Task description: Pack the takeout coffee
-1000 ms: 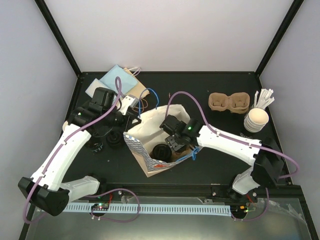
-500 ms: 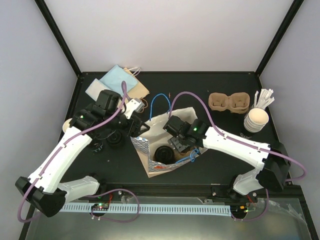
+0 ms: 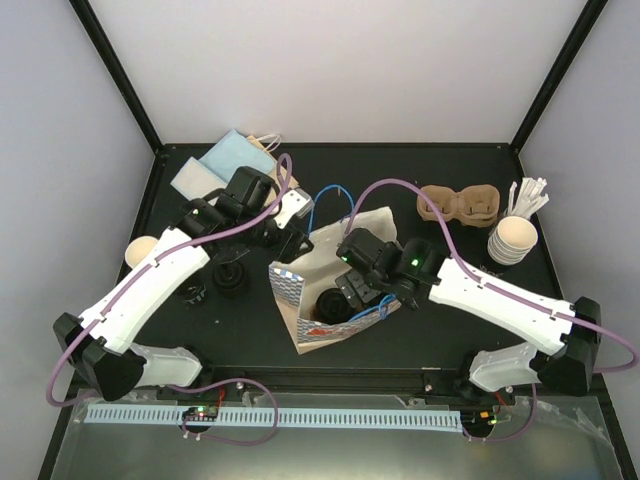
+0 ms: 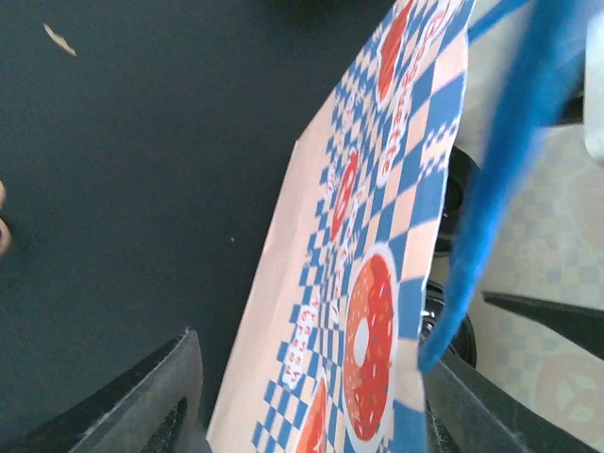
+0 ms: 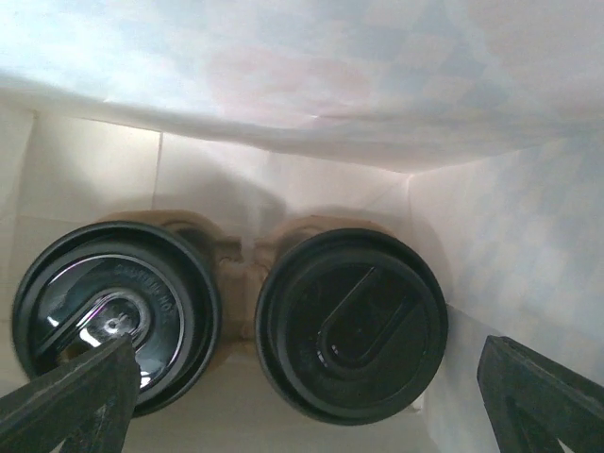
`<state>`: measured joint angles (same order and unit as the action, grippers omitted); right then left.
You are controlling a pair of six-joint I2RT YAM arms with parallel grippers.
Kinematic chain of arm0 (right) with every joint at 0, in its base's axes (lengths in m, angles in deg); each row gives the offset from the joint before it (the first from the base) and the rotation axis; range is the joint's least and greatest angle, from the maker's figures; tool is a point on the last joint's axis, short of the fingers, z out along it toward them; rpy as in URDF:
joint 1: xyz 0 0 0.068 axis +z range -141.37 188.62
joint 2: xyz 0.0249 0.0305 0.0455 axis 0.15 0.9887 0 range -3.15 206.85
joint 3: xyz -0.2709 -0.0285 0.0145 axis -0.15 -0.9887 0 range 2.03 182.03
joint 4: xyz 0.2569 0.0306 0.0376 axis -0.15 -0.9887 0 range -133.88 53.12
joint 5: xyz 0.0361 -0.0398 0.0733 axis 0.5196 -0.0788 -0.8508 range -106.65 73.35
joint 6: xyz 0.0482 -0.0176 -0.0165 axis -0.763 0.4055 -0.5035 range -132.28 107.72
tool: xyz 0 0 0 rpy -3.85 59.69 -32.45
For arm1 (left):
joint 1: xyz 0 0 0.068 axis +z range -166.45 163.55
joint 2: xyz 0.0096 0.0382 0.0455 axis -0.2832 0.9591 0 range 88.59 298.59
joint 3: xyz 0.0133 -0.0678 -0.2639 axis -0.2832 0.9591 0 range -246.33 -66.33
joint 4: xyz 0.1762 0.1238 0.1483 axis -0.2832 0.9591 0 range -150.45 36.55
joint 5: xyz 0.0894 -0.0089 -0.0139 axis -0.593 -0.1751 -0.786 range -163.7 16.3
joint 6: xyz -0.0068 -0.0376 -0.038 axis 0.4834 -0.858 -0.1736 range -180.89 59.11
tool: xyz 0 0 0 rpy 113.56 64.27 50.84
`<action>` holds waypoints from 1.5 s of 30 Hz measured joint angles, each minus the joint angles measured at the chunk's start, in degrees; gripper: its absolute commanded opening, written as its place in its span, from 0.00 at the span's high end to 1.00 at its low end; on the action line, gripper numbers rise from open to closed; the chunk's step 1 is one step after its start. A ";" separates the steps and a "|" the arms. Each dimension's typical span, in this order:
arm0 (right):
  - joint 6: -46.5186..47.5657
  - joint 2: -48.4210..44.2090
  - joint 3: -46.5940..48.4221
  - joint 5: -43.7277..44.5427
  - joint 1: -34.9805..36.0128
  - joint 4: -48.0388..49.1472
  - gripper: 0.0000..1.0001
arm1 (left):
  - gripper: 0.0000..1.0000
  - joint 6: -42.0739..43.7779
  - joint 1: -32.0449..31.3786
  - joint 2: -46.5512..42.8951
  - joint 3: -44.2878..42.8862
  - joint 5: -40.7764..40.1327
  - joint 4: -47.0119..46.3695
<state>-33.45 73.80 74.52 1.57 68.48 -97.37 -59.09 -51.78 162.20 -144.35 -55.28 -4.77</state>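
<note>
white arm shells (image 3: 150,285), black joints (image 3: 385,260), purple cables (image 3: 395,183)

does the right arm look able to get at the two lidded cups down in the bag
Probably yes: the right gripper hangs open inside the bag, directly over both lidded cups, with nothing between.

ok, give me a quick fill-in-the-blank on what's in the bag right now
Inside the bag sit ____ lidded cups.
Their lids are ____.
The bag's handle is ____.
The right gripper has its jaws ____.
Missing: two; black; blue; open.
</note>
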 measured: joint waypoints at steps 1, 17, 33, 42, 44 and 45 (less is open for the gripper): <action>0.00 -0.46 0.00 -0.07 0.44 -0.17 0.00 | 0.32 0.07 0.00 0.37 -0.83 -0.33 0.15; 3.98 -5.68 -1.92 -3.87 2.43 -0.02 0.01 | 0.35 2.64 -2.86 5.51 -5.77 -2.69 1.03; 5.60 -7.26 -4.90 -6.78 10.84 0.63 0.08 | 0.99 5.11 -6.25 10.75 -13.38 -11.28 4.48; 2.32 -8.66 -11.89 0.33 23.61 5.33 0.09 | 0.99 8.07 -17.77 4.48 -8.41 -20.31 0.96; 1.33 -9.55 -13.31 1.84 25.40 6.10 0.09 | 0.98 8.11 -20.06 2.34 -7.41 -21.99 0.72; 0.96 -10.05 -13.86 2.47 26.03 6.40 0.09 | 0.98 8.11 -21.09 1.25 -6.97 -23.02 0.50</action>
<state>-32.49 63.75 60.66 4.04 94.51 -90.96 -50.98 -72.88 163.44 -151.32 -78.30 -4.27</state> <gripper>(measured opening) 0.911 0.028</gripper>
